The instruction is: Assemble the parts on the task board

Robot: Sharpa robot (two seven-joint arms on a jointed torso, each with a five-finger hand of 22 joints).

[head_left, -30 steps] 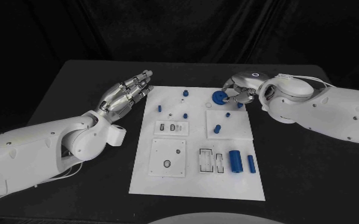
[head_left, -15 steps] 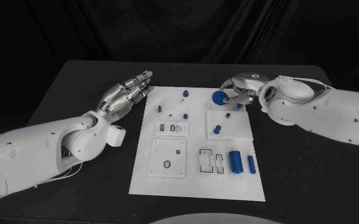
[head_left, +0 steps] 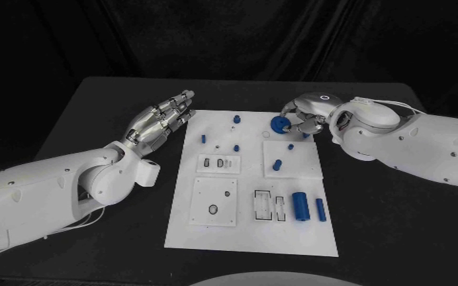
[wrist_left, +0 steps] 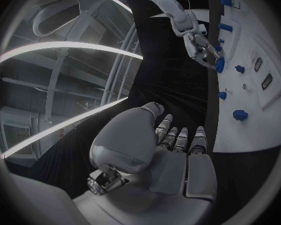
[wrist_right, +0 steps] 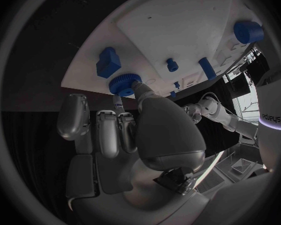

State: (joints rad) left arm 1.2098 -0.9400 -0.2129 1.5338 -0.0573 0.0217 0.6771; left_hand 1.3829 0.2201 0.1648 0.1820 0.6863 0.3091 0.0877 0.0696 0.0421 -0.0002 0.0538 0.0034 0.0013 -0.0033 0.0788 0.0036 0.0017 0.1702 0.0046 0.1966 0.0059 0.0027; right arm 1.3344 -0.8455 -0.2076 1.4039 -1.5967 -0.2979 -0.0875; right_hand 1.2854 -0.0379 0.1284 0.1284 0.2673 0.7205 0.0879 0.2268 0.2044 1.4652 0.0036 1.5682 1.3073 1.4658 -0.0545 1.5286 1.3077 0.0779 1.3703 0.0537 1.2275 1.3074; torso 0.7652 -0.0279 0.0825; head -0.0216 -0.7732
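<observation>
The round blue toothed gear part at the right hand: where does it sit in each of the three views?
Head view: round blue toothed gear part at the white task board's far right corner, at the right hand.
Left wrist view: gear at the far hand's fingertips.
Right wrist view: gear at this hand's fingertips.
Shared landmark: the board's edge against the black table.

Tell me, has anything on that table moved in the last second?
Hardly anything. The right robot hand holds the blue gear at the board's far edge, as before; at most it has crept slightly. The left robot hand stays open beside the board, and the other blue parts lie where they were.
</observation>
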